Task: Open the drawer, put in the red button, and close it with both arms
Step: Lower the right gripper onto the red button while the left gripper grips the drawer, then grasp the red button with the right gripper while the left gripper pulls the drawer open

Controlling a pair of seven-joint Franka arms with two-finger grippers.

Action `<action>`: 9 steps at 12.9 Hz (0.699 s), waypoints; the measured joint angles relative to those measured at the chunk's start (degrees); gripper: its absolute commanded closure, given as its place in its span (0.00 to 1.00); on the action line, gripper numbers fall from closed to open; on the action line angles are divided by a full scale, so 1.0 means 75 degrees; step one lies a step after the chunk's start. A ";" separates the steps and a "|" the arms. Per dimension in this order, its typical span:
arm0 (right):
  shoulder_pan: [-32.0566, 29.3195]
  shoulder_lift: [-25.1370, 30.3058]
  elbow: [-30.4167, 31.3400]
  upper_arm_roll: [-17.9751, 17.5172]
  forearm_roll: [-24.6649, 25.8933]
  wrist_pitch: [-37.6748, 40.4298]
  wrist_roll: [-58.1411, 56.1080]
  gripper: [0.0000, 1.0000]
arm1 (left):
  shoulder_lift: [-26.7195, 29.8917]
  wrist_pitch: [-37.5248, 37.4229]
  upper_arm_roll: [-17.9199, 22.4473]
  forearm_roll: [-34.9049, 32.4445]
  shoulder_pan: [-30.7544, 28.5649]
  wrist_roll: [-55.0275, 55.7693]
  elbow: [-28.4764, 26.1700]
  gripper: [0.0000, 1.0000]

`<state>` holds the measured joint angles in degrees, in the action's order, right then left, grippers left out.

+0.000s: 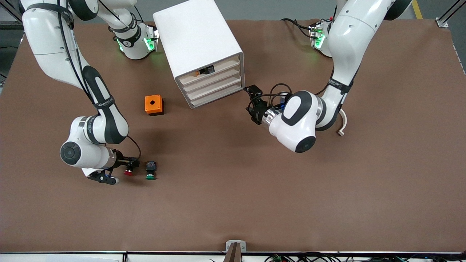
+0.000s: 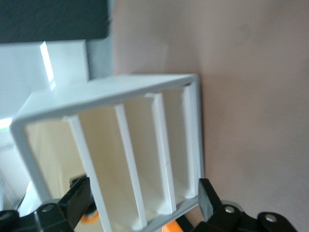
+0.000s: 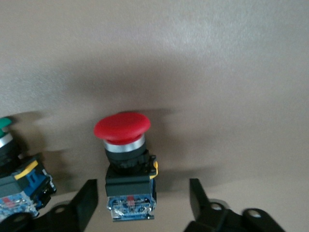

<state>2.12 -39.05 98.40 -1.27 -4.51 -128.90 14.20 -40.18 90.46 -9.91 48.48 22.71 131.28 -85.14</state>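
Note:
The red button (image 1: 128, 171) lies on its side on the brown table near the right arm's end; in the right wrist view its red cap (image 3: 121, 126) and black body sit between my fingers. My right gripper (image 1: 125, 168) (image 3: 142, 200) is open around it, with a gap on both sides. The white cabinet (image 1: 193, 36) stands at the table's middle, far from the front camera, its four beige drawer fronts (image 1: 214, 82) pushed in. My left gripper (image 1: 253, 91) (image 2: 142, 203) is open at the front corner of the cabinet (image 2: 106, 92) toward the left arm's end.
A green-capped button (image 1: 151, 171) (image 3: 4, 126) lies beside the red one, toward the table's middle. A small orange box with a round hole (image 1: 153, 104) stands beside the cabinet, toward the right arm's end. The top drawer slot shows a small black and orange object.

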 measured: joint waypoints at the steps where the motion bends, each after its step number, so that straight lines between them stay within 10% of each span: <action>1: 0.0001 0.0000 -0.0007 0.0001 0.0000 0.0062 0.0059 0.61 | -0.0226 0.0000 -0.0001 0.0340 0.0007 0.0265 -0.0004 0.14; 5: -0.0003 0.0001 -0.0039 0.0014 -0.0001 0.0076 0.0135 0.95 | -0.0903 -0.0015 -0.0034 0.0856 0.0390 0.0811 0.0007 0.25; 9: 0.0041 0.0002 -0.0094 -0.0011 -0.0001 0.0081 0.0135 0.97 | -0.0979 -0.0036 -0.0042 0.0974 0.0999 0.0921 0.0009 0.40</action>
<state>2.43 -39.03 97.70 -1.36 -4.51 -128.29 15.22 -47.52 90.19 -10.22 55.78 30.20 138.18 -85.08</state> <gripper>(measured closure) 0.586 0.282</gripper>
